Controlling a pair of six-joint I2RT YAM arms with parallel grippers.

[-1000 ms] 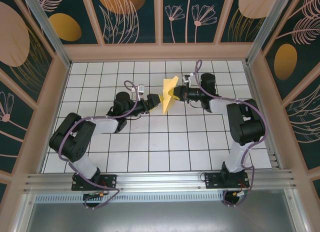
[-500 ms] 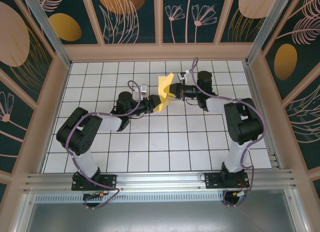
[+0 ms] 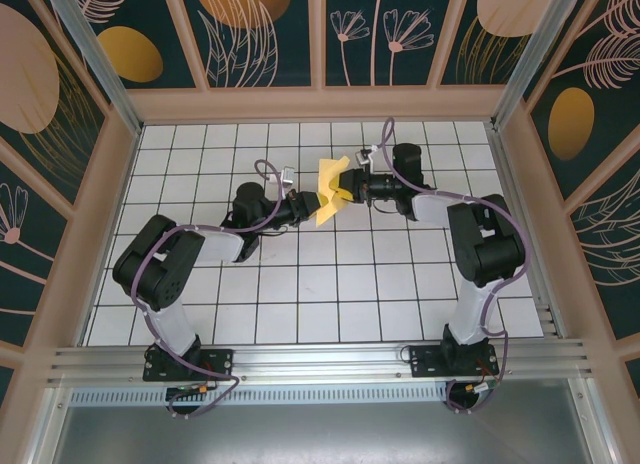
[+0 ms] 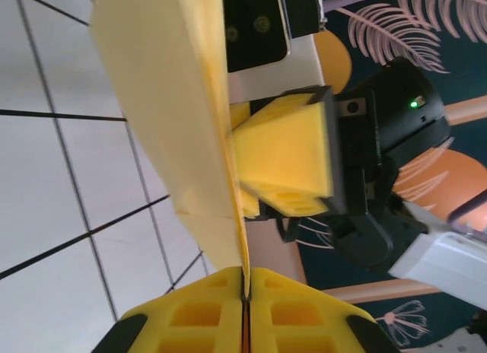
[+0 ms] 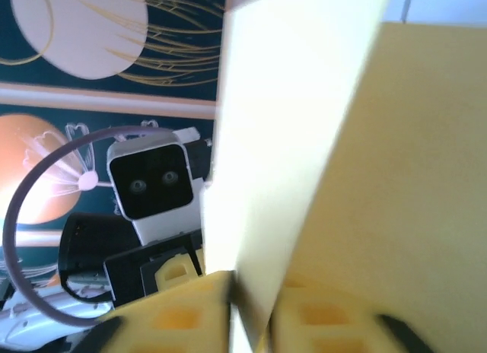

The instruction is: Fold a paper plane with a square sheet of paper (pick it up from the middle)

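Note:
The sheet of paper [image 3: 328, 182], pale yellow and folded, hangs in the air above the far middle of the table between both grippers. My left gripper [image 3: 311, 204] is shut on its lower edge. In the left wrist view the pads [image 4: 297, 311] press flat together on the thin paper [image 4: 163, 102]. My right gripper [image 3: 348, 188] reaches in from the right. Its jaws [image 5: 251, 292] stand a little apart, with the paper [image 5: 304, 140] passing through the gap. Both right fingers show beside the sheet.
The white grid-tiled table [image 3: 300, 284] lies below the paper, with bare tiles in front of the arms. Wooden frame walls [image 3: 320, 104] close off the back and sides. An aluminium rail [image 3: 320, 359] runs along the near edge by the arm bases.
The left gripper moved up to the paper and closed on its lower edge. The right gripper's jaws, shut on the paper before, have parted slightly. The paper shifted slightly left.

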